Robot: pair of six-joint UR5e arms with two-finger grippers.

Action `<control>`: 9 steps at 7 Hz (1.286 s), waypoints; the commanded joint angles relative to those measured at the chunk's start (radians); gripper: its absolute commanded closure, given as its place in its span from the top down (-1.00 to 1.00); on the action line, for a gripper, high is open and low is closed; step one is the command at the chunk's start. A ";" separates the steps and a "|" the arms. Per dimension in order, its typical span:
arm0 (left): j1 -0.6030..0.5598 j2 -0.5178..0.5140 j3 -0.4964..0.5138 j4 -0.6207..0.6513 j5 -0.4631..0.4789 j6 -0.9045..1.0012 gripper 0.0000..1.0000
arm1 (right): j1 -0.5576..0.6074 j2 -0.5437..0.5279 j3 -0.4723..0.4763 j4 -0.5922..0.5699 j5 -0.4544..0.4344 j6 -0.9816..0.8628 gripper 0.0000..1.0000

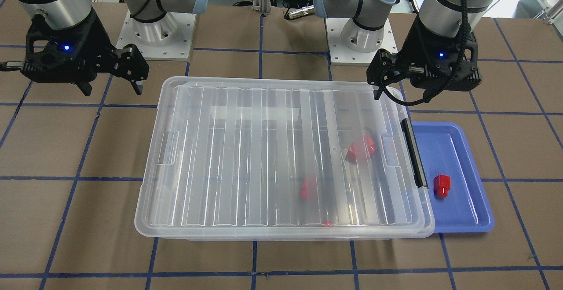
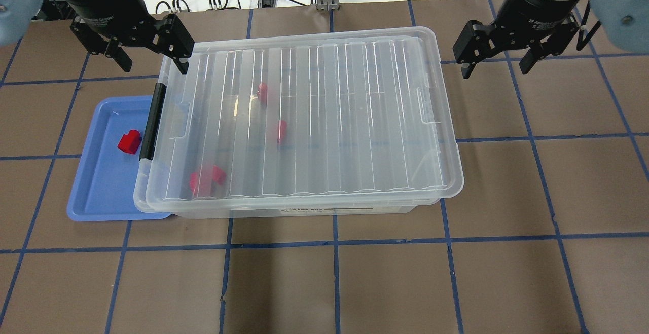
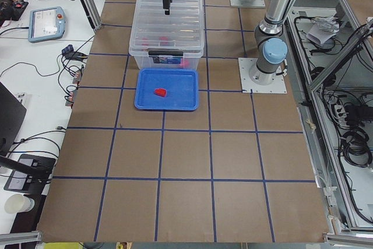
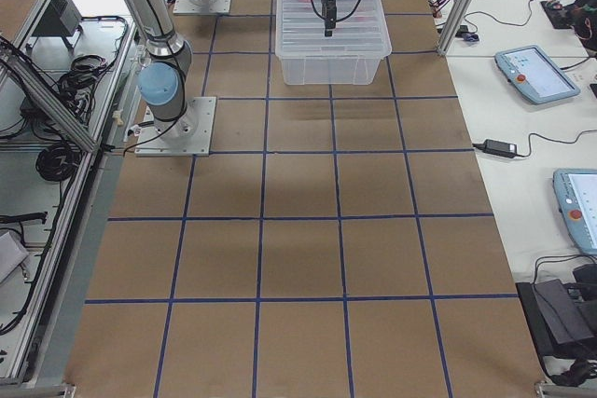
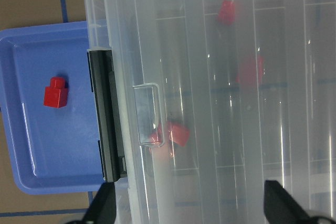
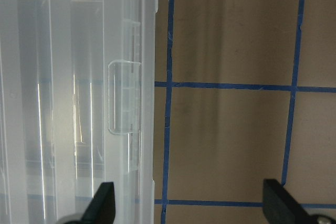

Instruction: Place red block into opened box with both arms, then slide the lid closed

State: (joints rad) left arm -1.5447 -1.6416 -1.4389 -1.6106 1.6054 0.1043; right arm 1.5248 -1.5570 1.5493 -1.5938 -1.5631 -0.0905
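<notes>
My left pincer [image 2: 153, 65]: released, jaws spread wide and holding nothing. It hangs over the far corner of the box, at the end with the black bar.
My right pincer [image 2: 496, 69]: released too, and empty. It hangs over bare table just past the box's other short end.
Lid [image 2: 324, 116]: lying flat on the box and covering nearly all of it. I touch it with neither pincer.
Box [image 2: 304, 211]: lengthwise between my two pincers, with its black bar [image 2: 153, 121] showing past the lid's edge on my left.
Three red blocks [image 2: 205, 179]: inside the box, seen blurred through the lid. One is near the bar end and two are nearer the middle.
Red block [image 2: 130, 142]: outside the box, lying alone on the blue tray.
Blue tray [image 2: 101, 192]: right against the bar end, where the box's rim overlaps its edge.
</notes>
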 commanded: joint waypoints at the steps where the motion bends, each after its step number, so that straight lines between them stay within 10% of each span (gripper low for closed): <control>1: 0.000 0.000 -0.001 0.000 0.002 0.000 1.00 | 0.000 0.000 0.000 0.000 -0.002 0.002 1.00; 6: 0.000 0.000 -0.001 0.000 0.005 0.000 1.00 | 0.000 0.008 0.029 -0.012 -0.003 -0.015 1.00; 9: 0.001 -0.001 0.000 0.001 0.004 0.000 1.00 | 0.006 0.067 0.239 -0.392 0.009 0.002 1.00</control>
State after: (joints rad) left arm -1.5441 -1.6406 -1.4397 -1.6100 1.6104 0.1043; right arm 1.5294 -1.5223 1.7232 -1.8442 -1.5566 -0.0920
